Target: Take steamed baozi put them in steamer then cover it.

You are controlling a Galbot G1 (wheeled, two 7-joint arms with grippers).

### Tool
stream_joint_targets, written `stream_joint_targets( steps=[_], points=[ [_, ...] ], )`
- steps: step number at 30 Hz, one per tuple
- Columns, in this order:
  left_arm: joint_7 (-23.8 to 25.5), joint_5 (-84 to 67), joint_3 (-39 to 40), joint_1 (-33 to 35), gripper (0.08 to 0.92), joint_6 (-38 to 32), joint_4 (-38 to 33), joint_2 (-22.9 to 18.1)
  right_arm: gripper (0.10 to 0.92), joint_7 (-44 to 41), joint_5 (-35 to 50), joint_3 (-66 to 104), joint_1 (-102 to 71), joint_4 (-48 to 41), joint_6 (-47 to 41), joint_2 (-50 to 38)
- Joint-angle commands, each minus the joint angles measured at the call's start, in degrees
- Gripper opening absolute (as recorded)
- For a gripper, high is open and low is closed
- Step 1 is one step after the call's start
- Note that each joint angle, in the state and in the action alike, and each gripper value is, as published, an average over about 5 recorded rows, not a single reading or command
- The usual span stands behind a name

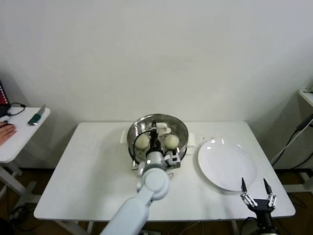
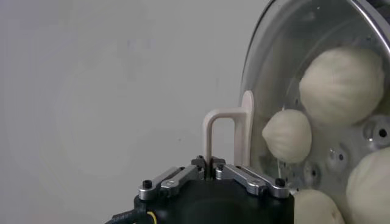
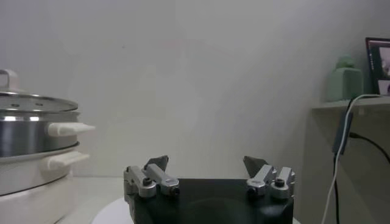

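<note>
At the far left edge of the head view sits a small side table (image 1: pixel 22 132), with a green-handled tool (image 1: pixel 35 117) on it. Moving in to the main white table (image 1: pixel 93 171), the left arm reaches up from the bottom centre of the frame, and the left gripper (image 1: pixel 154 131) is over the steamer (image 1: pixel 182 128), just above mid-frame. Its jaws are pinched tight on the white handle (image 2: pixel 228 137) of the cover (image 1: pixel 157 119), which lies on the steamer's rim. In the left wrist view the handle stands straight out from between the closed fingers, and through the glass the steamed baozi (image 2: pixel 342 85) show, several cream buns lying on the perforated floor beneath the gripper. Right of the steamer, almost touching it, lies the flat white plate (image 1: pixel 226 164). Down in the lower right corner, just beside the plate's near edge, the right gripper (image 1: pixel 257 190) hangs with jaws spread wide, holding nothing, well apart from the steamer.
</note>
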Motion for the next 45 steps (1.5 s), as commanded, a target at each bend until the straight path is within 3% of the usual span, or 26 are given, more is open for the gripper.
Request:
stream_joint_targets(
  steps=[1,30,38,45],
  points=[
    [-1.67,-0.37,-0.25,0.15,0.141,2.84,1.26,0.62,0.823,0.03,0.12,0.08,-0.13,0.13,0.08,0.11],
    [-5.64,-0.77,0.67,0.99,0.151,1.14,1.67,0.93,0.823,0.05,-0.24,0.07,-0.49,0.02,0.51,0.81],
    [-5.7,-0.97,0.8,1.12,0.354,1.14,0.65,1.19,0.823,0.05,-0.45,0.06,-0.4,0.21,0.47,0.81],
    [-5.62,-4.3,2.24,1.21,0.553,2.18,-4.13,3.78,0.823,0.0,-0.31,0.14,-0.2,0.2,0.1,0.56]
  ],
)
